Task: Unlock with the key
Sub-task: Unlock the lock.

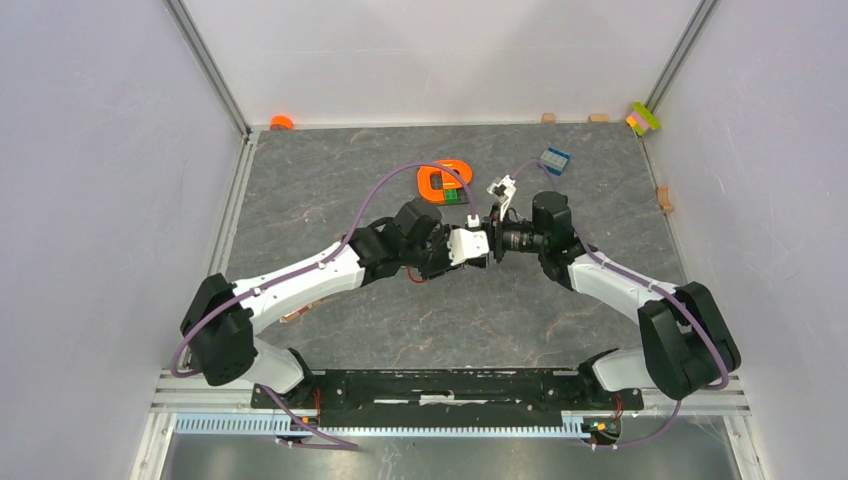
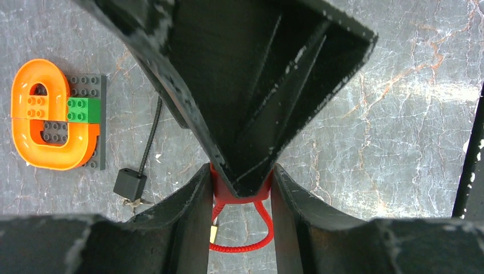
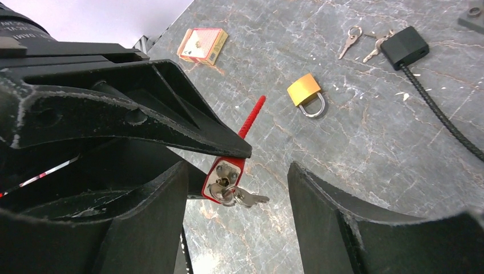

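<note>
Right wrist view: I am clamping the red padlock (image 3: pixel 224 173) in the left gripper (image 2: pixel 240 181), key (image 3: pixel 246 198) inserted; the right gripper (image 3: pixel 237 185) is standing wide around it. Turning is apparently remaining.

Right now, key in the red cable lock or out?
In: the small silver key sticks out of the red cable lock's keyhole, seen from the right wrist.

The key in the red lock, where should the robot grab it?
Probably the key by its silver head, poking out of the red lock. The left gripper holds the lock with that end facing the open right gripper, so come straight in, a finger on each side.
</note>
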Controlling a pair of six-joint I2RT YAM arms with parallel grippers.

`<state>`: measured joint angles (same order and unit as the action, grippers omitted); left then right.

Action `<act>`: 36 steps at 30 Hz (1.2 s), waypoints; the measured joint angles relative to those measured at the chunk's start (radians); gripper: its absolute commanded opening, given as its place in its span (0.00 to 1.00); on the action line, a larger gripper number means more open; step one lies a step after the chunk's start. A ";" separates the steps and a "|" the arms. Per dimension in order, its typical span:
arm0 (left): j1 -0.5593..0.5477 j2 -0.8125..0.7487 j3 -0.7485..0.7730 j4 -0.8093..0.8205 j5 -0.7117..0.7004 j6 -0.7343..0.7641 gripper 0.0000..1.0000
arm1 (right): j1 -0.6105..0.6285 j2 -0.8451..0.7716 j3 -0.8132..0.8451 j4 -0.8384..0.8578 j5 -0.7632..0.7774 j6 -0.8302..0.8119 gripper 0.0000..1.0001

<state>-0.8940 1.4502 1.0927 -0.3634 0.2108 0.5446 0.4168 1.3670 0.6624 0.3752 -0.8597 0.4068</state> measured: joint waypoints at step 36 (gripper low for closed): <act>-0.058 0.053 0.000 0.031 -0.202 0.030 0.61 | 0.035 0.150 0.036 0.049 0.007 0.084 0.00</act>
<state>-0.9516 1.5028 1.0927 -0.3321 0.0086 0.5743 0.4522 1.5169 0.6983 0.4240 -0.8528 0.4908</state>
